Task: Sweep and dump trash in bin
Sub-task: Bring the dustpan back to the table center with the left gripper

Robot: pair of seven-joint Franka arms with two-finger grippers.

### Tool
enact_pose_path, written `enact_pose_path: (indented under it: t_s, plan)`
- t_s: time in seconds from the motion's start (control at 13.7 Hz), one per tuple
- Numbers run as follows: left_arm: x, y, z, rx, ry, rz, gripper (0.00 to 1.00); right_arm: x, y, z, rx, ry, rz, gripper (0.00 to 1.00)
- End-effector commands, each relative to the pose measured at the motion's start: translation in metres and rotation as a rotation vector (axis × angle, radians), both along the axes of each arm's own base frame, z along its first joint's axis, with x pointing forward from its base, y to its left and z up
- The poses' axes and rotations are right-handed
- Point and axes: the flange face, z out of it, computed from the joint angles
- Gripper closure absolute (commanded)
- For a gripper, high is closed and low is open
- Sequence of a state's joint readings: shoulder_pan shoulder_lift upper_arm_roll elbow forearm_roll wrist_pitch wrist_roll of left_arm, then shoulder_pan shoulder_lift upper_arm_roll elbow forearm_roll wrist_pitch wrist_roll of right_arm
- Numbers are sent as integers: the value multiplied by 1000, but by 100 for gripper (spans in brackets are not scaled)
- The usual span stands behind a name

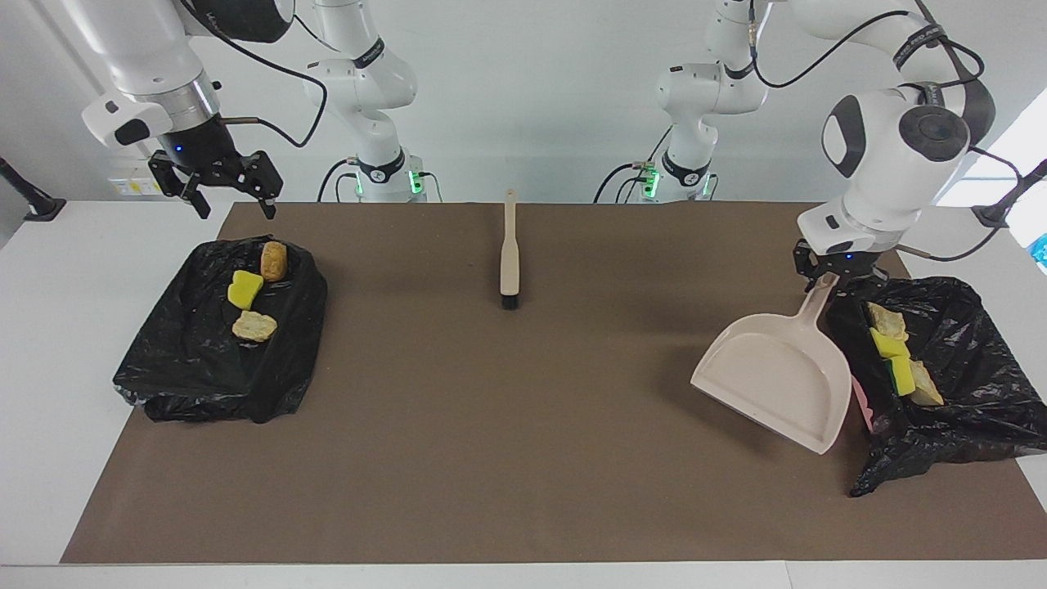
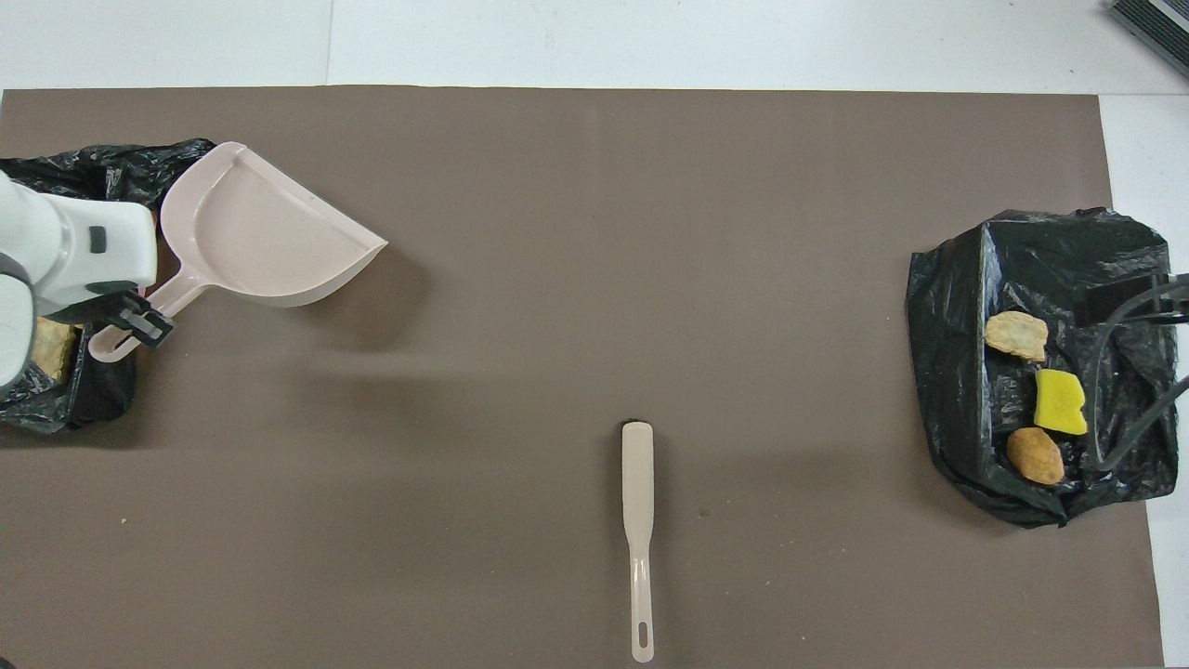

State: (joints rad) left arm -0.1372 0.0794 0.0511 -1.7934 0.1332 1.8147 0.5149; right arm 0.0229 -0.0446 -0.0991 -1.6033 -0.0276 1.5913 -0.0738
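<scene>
The trash (image 1: 898, 360), sponge chunks and bread-like lumps, sits in the black-lined bin (image 1: 973, 384) at the left arm's end of the worktop (image 1: 49, 343); more scraps (image 1: 252, 296) lie on a black bag (image 1: 188, 360) at the right arm's end. They look light, soft and crumbly, better swept than pinched. The left claw (image 1: 828, 276), beside the bin, grips the dustpan (image 1: 773, 376) by its handle. The right claw (image 1: 221, 182) hangs open above the other bag. The brush (image 1: 509, 254) lies between.

Left gripper (image 1: 834, 276) well above the left arm's end of the worktop, jaws clamped, right gripper (image 1: 231, 199) raised, jaws spread wide, pointing down
</scene>
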Motion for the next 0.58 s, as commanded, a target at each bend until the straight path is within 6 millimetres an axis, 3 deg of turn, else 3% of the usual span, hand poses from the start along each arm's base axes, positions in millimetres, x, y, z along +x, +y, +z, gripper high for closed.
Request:
enact_pose_path:
  t_s: [0.0,0.29,0.51]
  plan:
    - [-16,-42,5,-43,-35,148,100,-5,-1,2,-12,4,30,0]
    - [-29,-129,-2,-103,-34,279,100,-5,-1,1,-12,5,31,0]
    - [-31,-215,-46,-104,-54,375,100,-5,-1,1,-12,4,31,0]
